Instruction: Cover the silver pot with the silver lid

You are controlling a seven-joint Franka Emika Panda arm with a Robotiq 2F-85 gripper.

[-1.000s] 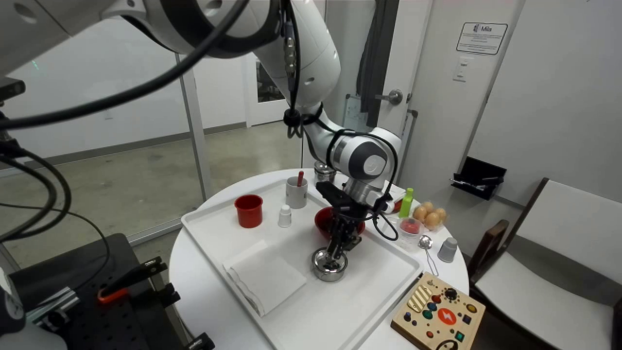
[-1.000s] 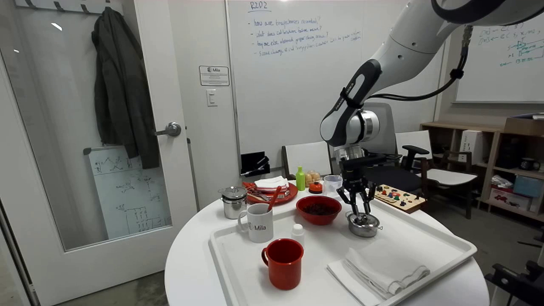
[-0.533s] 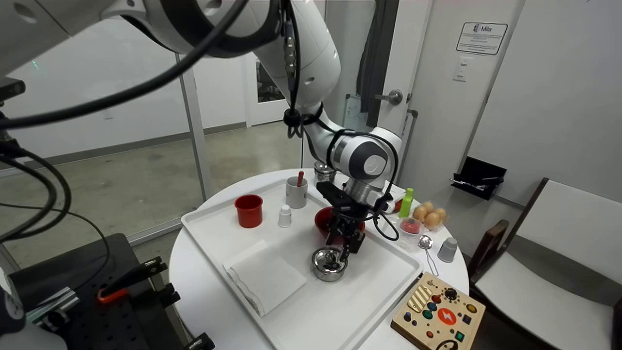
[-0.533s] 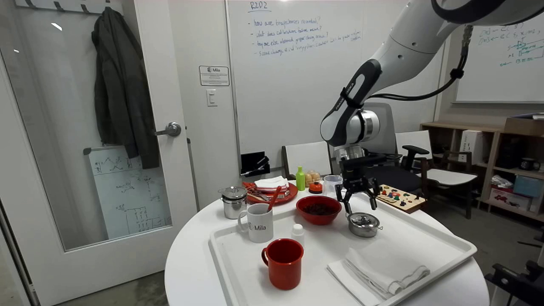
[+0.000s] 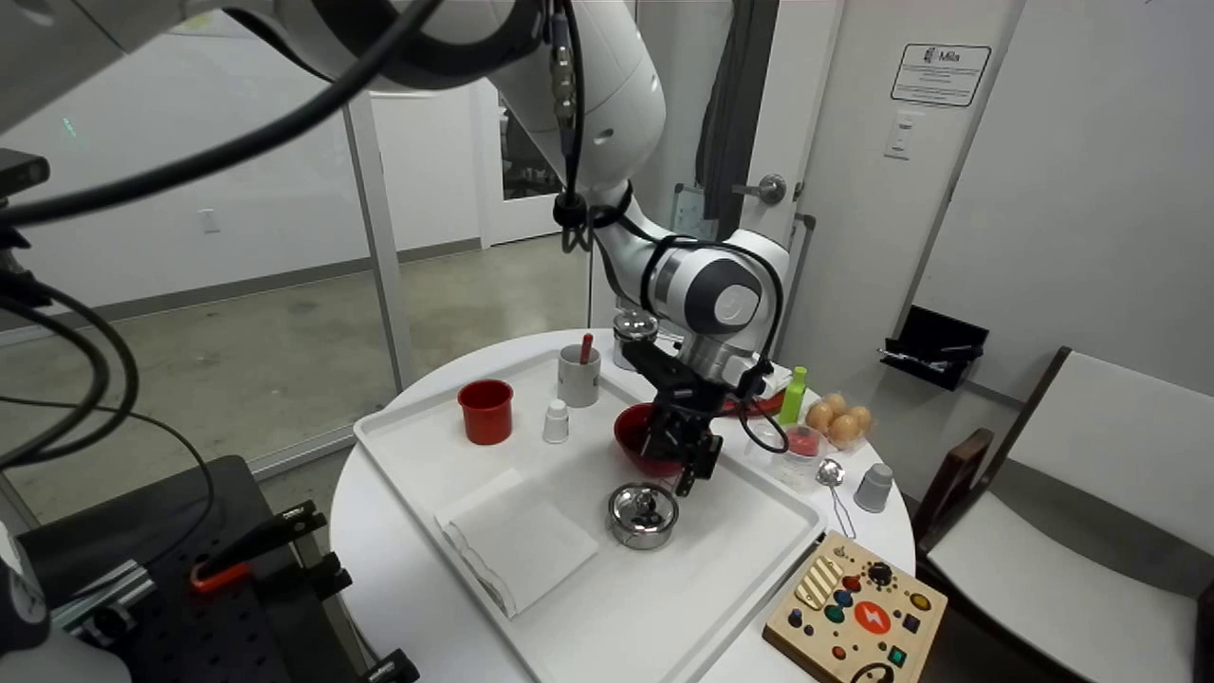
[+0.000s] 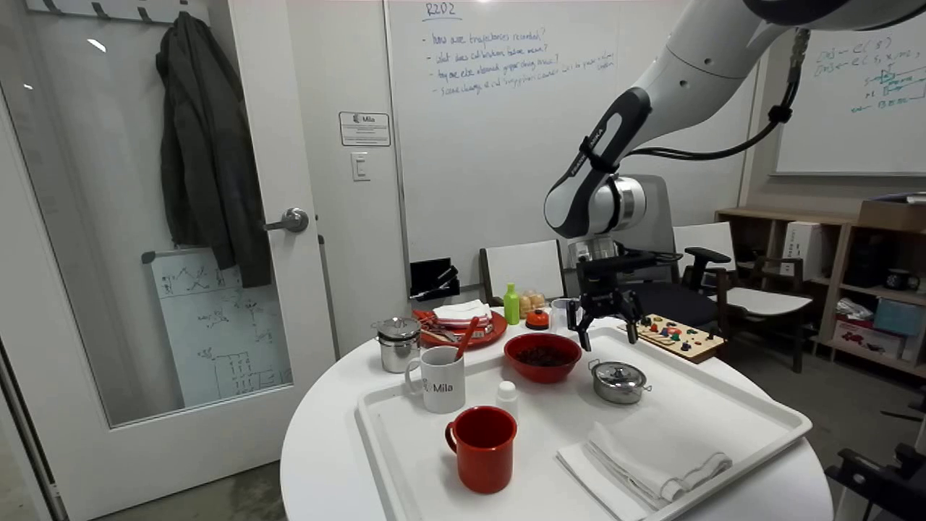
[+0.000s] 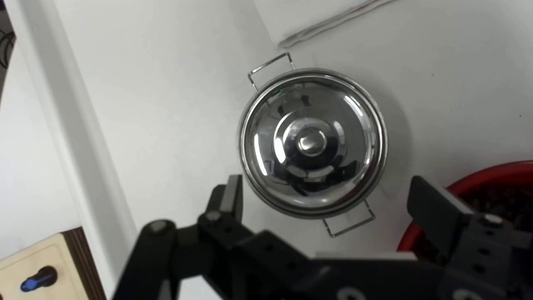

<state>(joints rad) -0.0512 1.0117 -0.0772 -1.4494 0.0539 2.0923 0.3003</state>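
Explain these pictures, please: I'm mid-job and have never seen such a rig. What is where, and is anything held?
The machine is a single robot arm ending in a two-fingered tool. Two views watch the table from different places outside the machine. The wrist view looks down from the arm's end; the tool's fingers show in its lower half. On the tray are the silver pot, a red bowl, a red mug, a white mug, a folded cloth and more. The silver lid sits on the pot. Nothing is held: the fingers stand apart, clear of the lid.
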